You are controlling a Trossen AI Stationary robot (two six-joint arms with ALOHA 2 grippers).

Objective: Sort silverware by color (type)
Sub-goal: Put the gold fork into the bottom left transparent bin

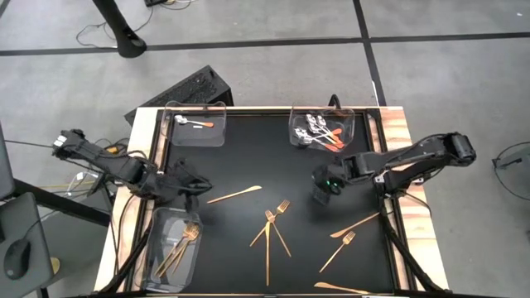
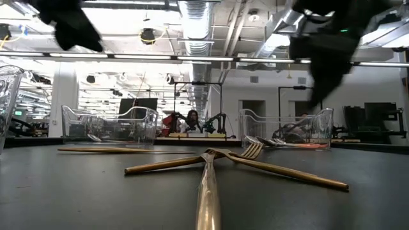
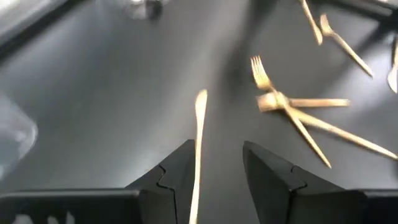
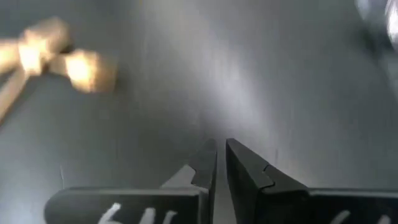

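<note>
Gold silverware lies loose on the black mat: a knife (image 1: 234, 194), crossed forks and a knife (image 1: 272, 228), another knife (image 1: 356, 223), a fork (image 1: 338, 250) and a knife (image 1: 339, 287) at the near edge. My left gripper (image 1: 199, 189) hovers open above the mat, beside the near left tray (image 1: 157, 273). In its wrist view the gold knife (image 3: 199, 137) shows on the mat, running into the gap between the fingers (image 3: 217, 146). My right gripper (image 4: 219, 144) hangs over bare mat at the right (image 1: 321, 192), shut, with nothing between its fingers.
A clear tray at the far left (image 1: 217, 136) holds one red-handled spoon (image 1: 195, 122). The far right tray (image 1: 294, 136) holds several spoons (image 1: 321, 131). The near left tray holds gold utensils (image 1: 178, 244). A gold knife lies between the two grippers.
</note>
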